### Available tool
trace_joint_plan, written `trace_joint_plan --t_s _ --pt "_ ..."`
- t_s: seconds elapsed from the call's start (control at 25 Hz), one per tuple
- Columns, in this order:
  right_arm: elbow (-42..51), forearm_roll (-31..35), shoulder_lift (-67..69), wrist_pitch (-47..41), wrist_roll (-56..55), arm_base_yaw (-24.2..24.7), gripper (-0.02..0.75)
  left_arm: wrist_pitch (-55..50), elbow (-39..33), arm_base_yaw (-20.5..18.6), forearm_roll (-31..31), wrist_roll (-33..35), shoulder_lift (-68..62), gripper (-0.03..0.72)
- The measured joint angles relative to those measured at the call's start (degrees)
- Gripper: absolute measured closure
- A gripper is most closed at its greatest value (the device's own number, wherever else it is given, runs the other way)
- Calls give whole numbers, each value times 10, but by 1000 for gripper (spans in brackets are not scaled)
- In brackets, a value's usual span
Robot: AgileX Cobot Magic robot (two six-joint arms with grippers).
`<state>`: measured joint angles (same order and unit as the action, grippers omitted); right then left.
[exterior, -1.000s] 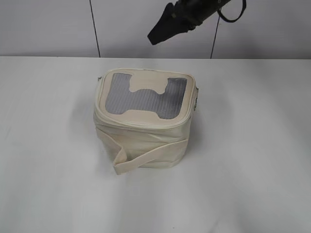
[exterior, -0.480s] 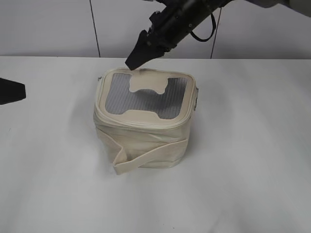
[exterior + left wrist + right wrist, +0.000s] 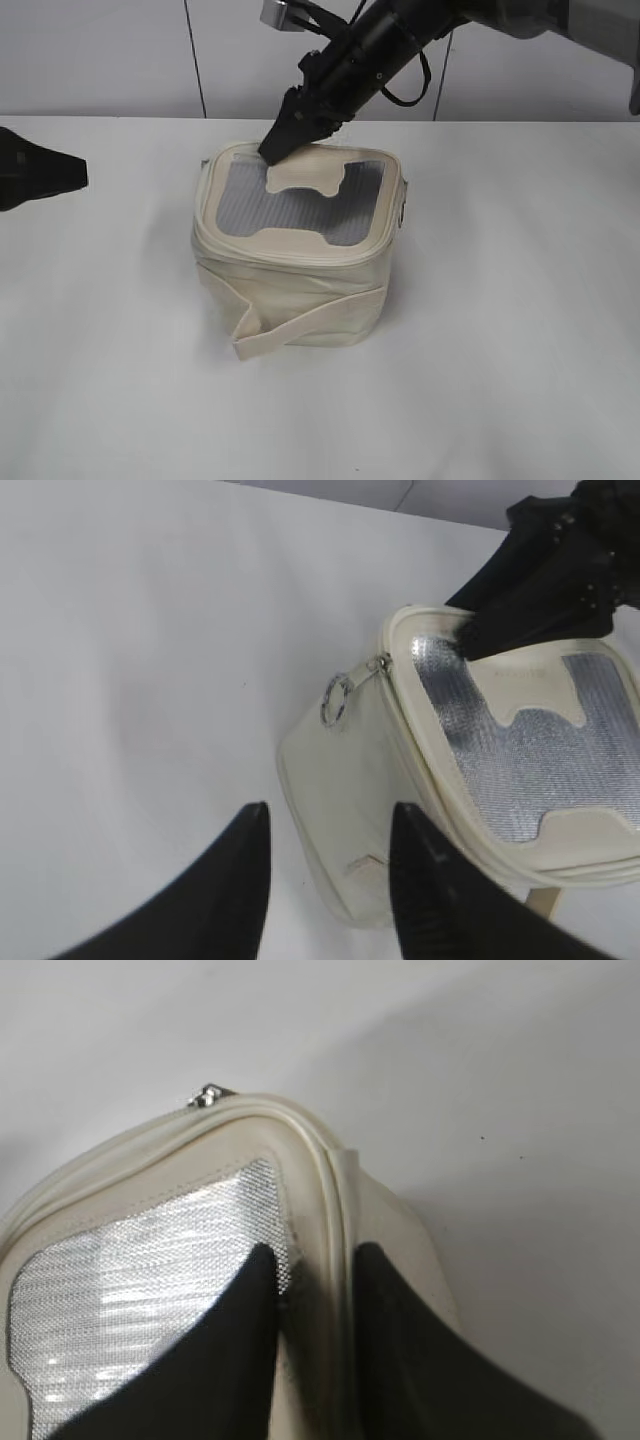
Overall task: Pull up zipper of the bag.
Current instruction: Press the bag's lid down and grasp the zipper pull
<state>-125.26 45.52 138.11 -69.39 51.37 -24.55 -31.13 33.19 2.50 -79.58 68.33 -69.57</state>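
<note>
The cream bag (image 3: 290,270) stands mid-table, with a grey mesh top and a wide strap (image 3: 300,327) round its front. The zipper track (image 3: 300,255) runs round the top rim. One silver ring pull (image 3: 337,700) hangs at the bag's left back corner and also shows in the right wrist view (image 3: 210,1095). My right gripper (image 3: 275,150) rests on the bag's back left top corner. Its jaws (image 3: 315,1250) are narrowly open astride the rim (image 3: 330,1190). My left gripper (image 3: 45,175) is open and empty, left of the bag (image 3: 350,780); its jaws (image 3: 330,815) point at the bag's side.
The white table (image 3: 520,330) lies all round the bag. A pale wall with dark vertical seams (image 3: 195,60) stands behind. The right arm (image 3: 550,570) reaches over the bag from the back.
My right gripper has come down and leftward from above the bag onto its back left top corner. My left gripper has entered from the left edge and moved a little toward the bag.
</note>
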Motion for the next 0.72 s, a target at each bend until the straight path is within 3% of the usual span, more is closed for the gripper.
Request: trace_joint_plan --t_s 0.12,0.48,0.72 --pt "0 -4 1 -1 0 0 675 -7 16 0 -3 12 -15 382" --pt "-1 -5 2 -2 0 0 682 -77 89 0 -69 110 -155 357" --pt "-1 -5 2 -2 -1 0 682 -75 147 9 -57 247 -264 314"
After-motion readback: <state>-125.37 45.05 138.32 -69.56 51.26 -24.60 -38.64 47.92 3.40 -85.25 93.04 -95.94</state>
